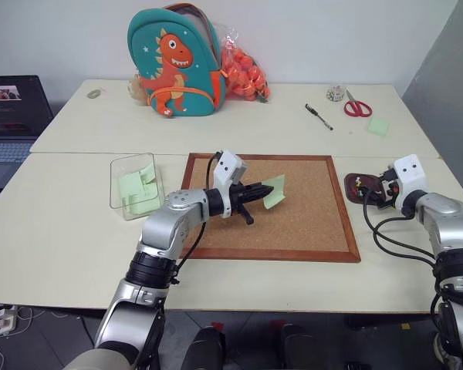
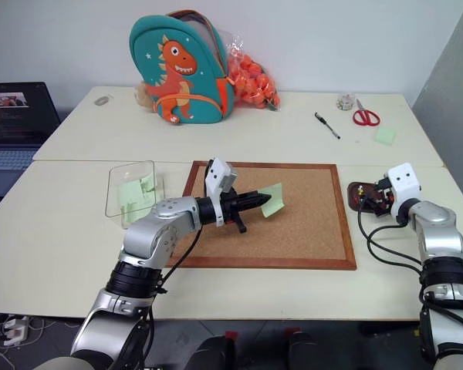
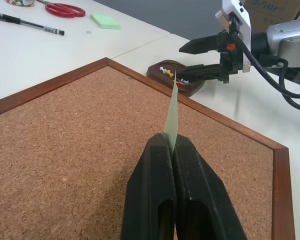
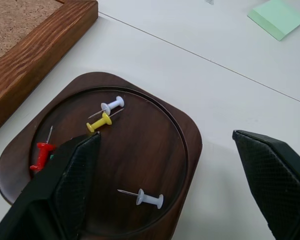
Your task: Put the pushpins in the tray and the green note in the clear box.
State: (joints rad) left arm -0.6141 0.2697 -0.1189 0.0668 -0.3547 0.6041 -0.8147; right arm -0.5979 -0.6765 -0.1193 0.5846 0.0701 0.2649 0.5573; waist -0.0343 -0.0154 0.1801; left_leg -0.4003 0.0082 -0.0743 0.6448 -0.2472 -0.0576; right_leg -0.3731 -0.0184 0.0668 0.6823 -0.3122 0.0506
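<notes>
My left gripper (image 1: 264, 191) is shut on the green note (image 1: 275, 190), a pale green paper square held upright on edge above the corkboard (image 1: 293, 220). In the left wrist view the green note (image 3: 172, 107) rises from between the closed fingers (image 3: 160, 190). My right gripper (image 4: 165, 142) stands open just over the dark brown tray (image 4: 140, 155) at the board's right. Several pushpins lie in the tray: a white one (image 4: 112, 105), a yellow one (image 4: 99, 123), a red one (image 4: 40, 155) partly behind a finger, and another white one (image 4: 149, 198). The clear box (image 1: 123, 166) sits left of the board with green paper inside.
A dinosaur backpack (image 1: 177, 62) and a bag of orange balls (image 1: 247, 73) stand at the back. A pen (image 1: 319, 117), red scissors (image 1: 357, 106), a tape roll (image 1: 336, 93) and a green note block (image 1: 379, 126) lie at the back right. A laptop (image 1: 11, 116) is far left.
</notes>
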